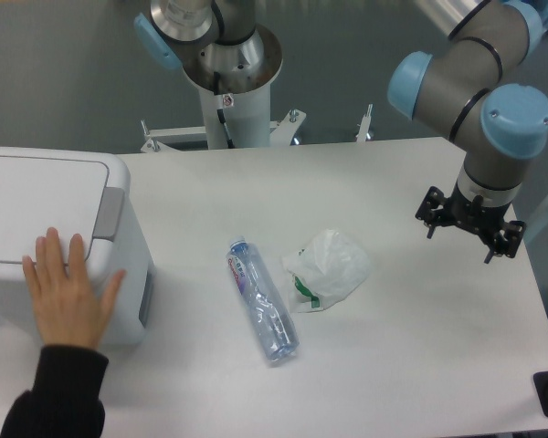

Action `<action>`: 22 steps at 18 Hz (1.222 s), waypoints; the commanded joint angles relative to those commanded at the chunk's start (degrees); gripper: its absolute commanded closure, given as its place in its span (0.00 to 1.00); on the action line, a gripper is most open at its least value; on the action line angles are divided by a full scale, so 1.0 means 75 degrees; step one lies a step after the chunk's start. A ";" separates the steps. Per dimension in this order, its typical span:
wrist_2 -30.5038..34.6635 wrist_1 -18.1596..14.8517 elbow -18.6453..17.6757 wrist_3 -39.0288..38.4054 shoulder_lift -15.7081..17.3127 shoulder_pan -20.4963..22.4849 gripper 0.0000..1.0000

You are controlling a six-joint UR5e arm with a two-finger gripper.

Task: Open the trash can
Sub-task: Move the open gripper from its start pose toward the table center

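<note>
The trash can [59,233] sits at the table's [420,365] left edge, cut off by the frame, its lid closed (grey tab on the right side). A person's hand [66,297] rests flat on its near corner. Beside it lie a bottle [261,299] and a crumpled bag [327,269]. The gripper [468,224] hangs over the right side, well apart; its fingers stand open.
</note>
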 joint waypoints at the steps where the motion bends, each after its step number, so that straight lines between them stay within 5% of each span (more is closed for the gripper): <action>1: -0.0011 0.0000 -0.0012 0.0000 0.0000 0.0000 0.00; 8: 0.0047 -0.0093 -0.0093 -0.0291 0.0047 -0.0164 0.00; 14: 0.0012 -0.0059 -0.0644 -0.1708 0.0375 -0.0503 0.00; 22: -0.0151 -0.0094 -0.0668 -0.3711 0.0562 -0.1194 0.00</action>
